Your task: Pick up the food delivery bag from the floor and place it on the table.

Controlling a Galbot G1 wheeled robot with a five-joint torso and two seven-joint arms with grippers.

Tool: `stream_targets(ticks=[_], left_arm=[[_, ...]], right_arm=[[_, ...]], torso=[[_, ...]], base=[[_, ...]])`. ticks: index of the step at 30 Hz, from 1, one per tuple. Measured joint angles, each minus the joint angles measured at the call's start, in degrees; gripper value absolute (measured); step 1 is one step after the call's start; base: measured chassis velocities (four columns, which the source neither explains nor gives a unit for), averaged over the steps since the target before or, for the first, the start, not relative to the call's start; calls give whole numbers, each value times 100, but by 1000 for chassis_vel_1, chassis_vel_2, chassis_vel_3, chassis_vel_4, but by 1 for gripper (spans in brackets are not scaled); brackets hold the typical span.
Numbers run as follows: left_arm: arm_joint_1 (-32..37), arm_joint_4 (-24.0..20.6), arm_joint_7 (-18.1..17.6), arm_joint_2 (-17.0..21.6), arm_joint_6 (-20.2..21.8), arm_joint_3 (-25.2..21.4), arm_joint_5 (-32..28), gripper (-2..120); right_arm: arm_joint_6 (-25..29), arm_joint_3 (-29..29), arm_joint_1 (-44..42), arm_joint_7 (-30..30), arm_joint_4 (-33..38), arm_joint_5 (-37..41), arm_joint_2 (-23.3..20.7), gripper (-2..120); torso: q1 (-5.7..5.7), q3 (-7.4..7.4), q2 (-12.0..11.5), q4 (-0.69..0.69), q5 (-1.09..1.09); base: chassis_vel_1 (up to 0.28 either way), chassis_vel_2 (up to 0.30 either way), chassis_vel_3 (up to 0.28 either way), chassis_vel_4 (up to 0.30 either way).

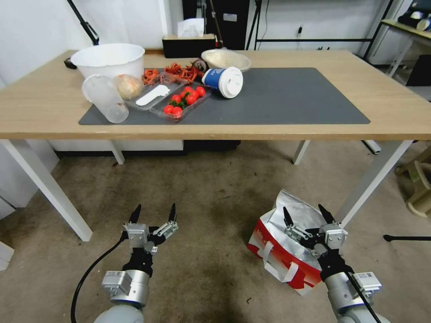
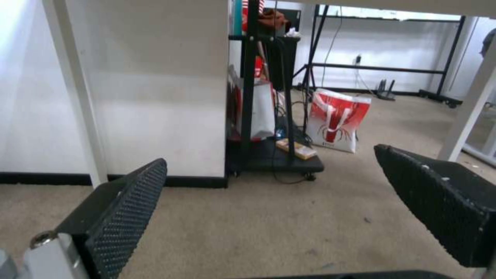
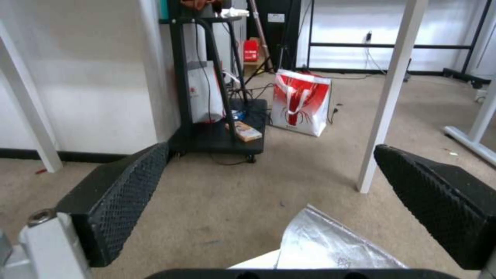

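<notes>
Your right tool (image 1: 309, 214) hangs with its black fingers spread wide, just above the food delivery bag (image 1: 280, 251), a boxy insulated bag with a red side, white strap handles and crinkled silver foil lining. The bag sits tilted on the floor (image 1: 202, 202), a worn beige carpet with dark stains, close beside a white leg of the table (image 1: 269, 128), whose light-wood top carries a dark grey mat (image 1: 287, 98).

Expect the bag to be light and soft; its foil mouth will likely crumple, so the white handles (image 1: 269, 253) look like the firmer hold.

Your left tool (image 1: 153, 214) is also spread, idle, well apart over bare carpet.

The mat's right half is free of the food containers (image 1: 179, 101) crowding its left. Mind the table edge and that leg when lifting.
</notes>
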Motion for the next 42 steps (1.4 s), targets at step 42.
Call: stream_targets(ticks=[42], left_arm=[[-146, 202, 23, 3, -5, 23, -77, 100]], right_arm=[[10, 50, 59, -47, -102, -31, -23, 100]], torso=[[-228, -731, -961, 0, 0]], base=[[0, 0, 0, 0]])
